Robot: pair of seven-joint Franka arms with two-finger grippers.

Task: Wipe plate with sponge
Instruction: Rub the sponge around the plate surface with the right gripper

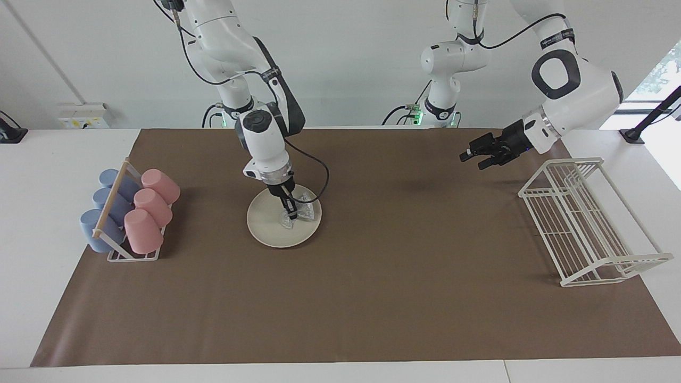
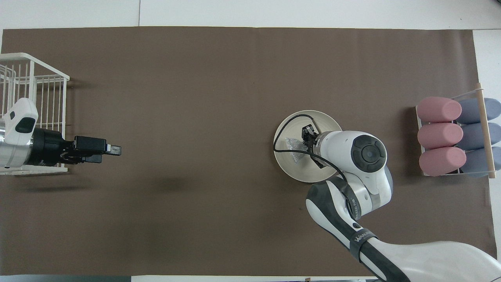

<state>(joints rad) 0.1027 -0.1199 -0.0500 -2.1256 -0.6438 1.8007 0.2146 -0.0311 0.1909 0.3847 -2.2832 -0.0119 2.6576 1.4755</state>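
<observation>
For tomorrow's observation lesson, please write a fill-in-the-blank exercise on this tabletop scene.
1. The silvery mesh sponge lies on the round cream-white ____.
2. The ____ gripper is down at the sponge.
3. The left gripper waits in the air beside the white wire ____.
4. The holder has three blue cups and three ____ cups.

Missing words: plate; right; rack; pink

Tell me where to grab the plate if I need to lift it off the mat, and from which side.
Take the plate by its low rim, coming in low from the edge farther from the robots. It lies flat, and the sponge and right gripper occupy the part nearer the robots, so the bare rim on the other side is the freest to pinch.
</observation>
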